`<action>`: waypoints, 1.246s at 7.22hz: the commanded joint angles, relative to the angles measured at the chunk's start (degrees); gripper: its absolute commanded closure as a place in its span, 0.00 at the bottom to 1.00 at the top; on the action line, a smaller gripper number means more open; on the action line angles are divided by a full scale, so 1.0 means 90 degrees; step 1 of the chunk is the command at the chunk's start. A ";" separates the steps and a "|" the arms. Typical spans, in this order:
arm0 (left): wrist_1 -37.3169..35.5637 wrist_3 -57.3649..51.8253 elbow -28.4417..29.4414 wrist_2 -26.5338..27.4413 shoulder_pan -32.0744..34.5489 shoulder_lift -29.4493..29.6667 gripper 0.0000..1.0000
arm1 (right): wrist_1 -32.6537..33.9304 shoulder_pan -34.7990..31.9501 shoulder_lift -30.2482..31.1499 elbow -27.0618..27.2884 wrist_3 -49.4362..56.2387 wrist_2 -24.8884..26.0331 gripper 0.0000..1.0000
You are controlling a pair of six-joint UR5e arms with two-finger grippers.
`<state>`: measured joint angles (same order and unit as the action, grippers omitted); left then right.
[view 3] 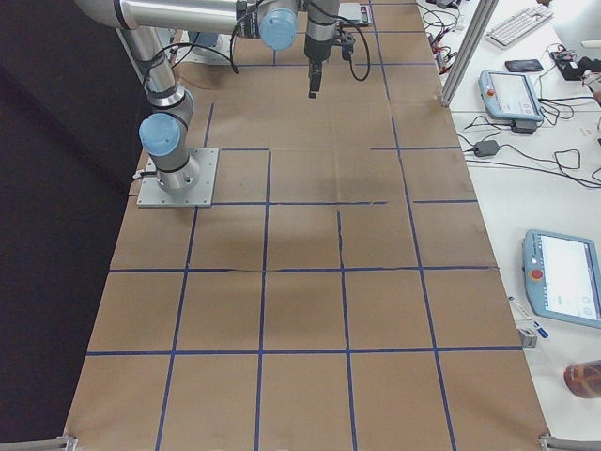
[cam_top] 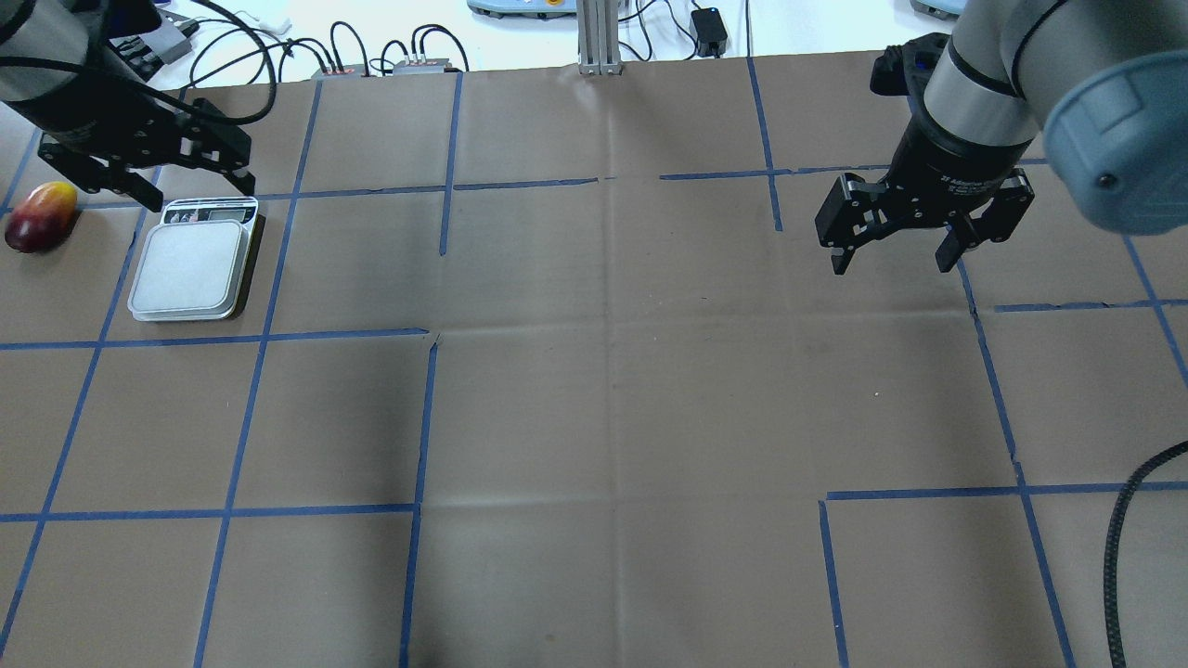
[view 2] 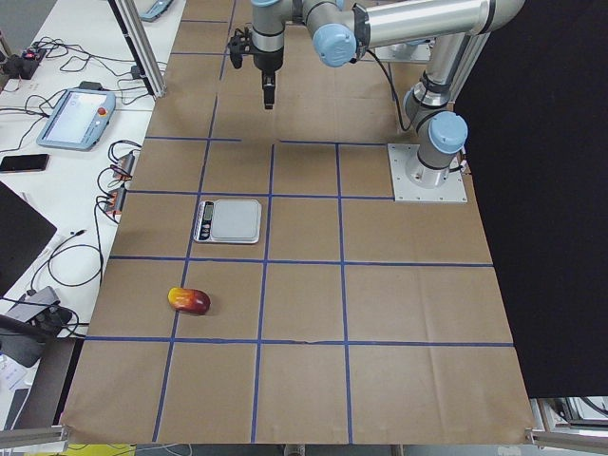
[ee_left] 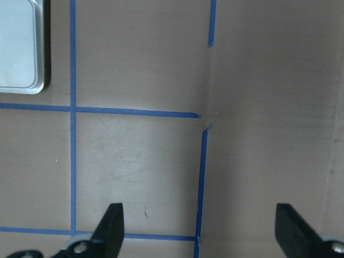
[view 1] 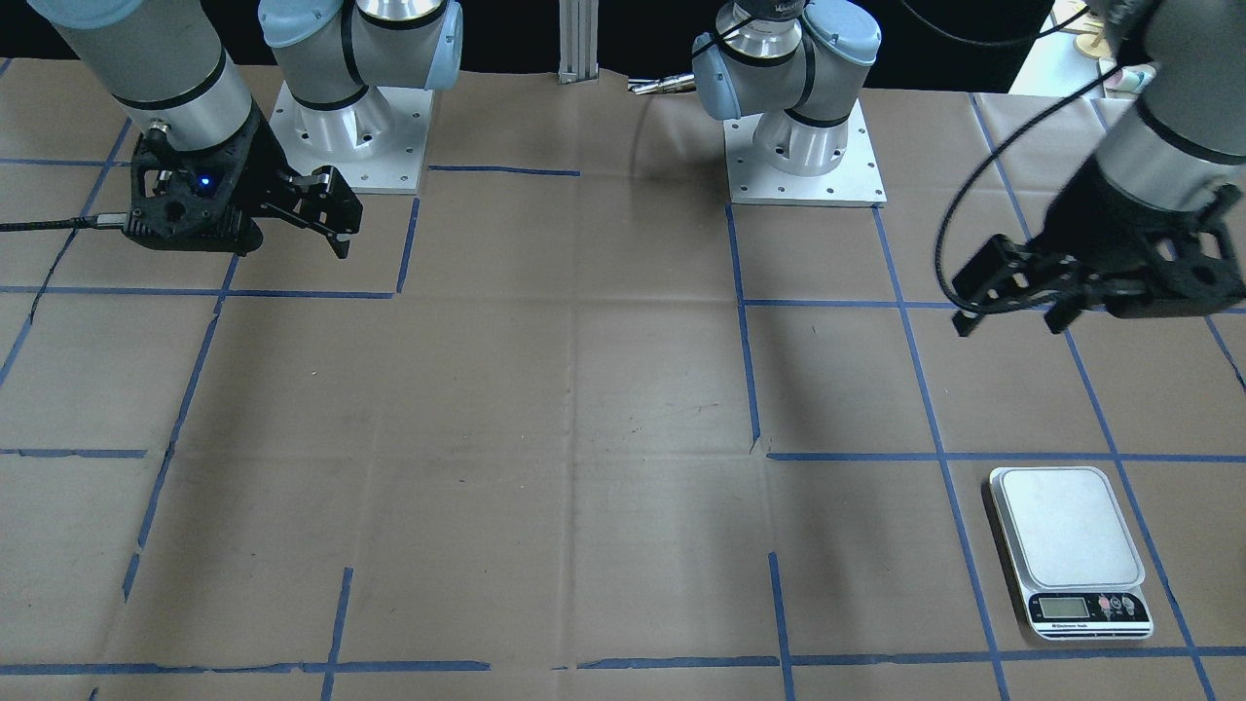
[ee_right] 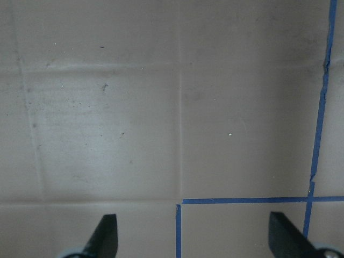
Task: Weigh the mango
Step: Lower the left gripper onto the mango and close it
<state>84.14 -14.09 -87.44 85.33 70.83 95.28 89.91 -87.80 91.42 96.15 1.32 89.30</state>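
Note:
The mango [cam_top: 39, 218], red fading to yellow, lies on the paper at the far left edge, left of the scale [cam_top: 195, 264]. It also shows in the exterior left view [view 2: 189, 301], nearer the camera than the scale [view 2: 228, 219]. It is out of view in the front-facing view, where the scale [view 1: 1068, 550] stands with a bare platform. My left gripper [cam_top: 200, 193] hovers open and empty high above the paper; it also shows in the front-facing view [view 1: 1010, 321]. The left wrist view shows only the scale's corner [ee_left: 19, 48]. My right gripper [cam_top: 891, 260] hovers open and empty over the right half.
Brown paper with a grid of blue tape lines [cam_top: 427, 417] covers the table. The two arm bases [view 1: 803, 146] stand at the robot's side. Cables and tablets [view 2: 81, 104] lie on the white bench beyond the far edge.

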 commanded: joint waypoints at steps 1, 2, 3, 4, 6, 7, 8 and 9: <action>-0.0003 -0.1222 0.1164 -0.0038 -0.1195 0.1184 0.00 | 0.0000 0.0000 -0.0002 0.0000 0.0000 0.0000 0.00; 0.0035 -0.1720 0.1973 -0.0106 -0.1577 0.1887 0.00 | 0.0000 0.0000 -0.0002 0.0000 0.0000 0.0000 0.00; 0.0045 -0.2054 0.2639 -0.0290 -0.1871 0.2542 0.00 | 0.0000 0.0000 -0.0002 0.0000 0.0000 0.0000 0.00; 0.0046 -0.2473 0.3303 -0.0292 -0.2242 0.3225 0.00 | 0.0000 0.0000 -0.0002 0.0000 0.0000 0.0000 0.00; 0.0045 -0.3120 0.4631 -0.0302 -0.2606 0.4505 0.00 | 0.0000 0.0000 -0.0002 0.0000 0.0000 0.0000 0.00; 0.0075 -0.3189 0.5314 -0.0292 -0.2616 0.5034 0.00 | 0.0000 0.0000 -0.0002 0.0000 0.0000 0.0000 0.00; 0.0094 -0.3190 0.5901 -0.0263 -0.2626 0.5503 0.00 | 0.0000 0.0000 -0.0002 0.0000 0.0000 0.0000 0.00; 0.0114 -0.3180 0.6333 -0.0263 -0.2617 0.5817 0.00 | 0.0000 0.0000 -0.0002 0.0000 0.0000 0.0000 0.00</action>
<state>84.94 -42.57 -36.16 82.87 47.34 143.24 89.91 -87.80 91.40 96.15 1.32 89.30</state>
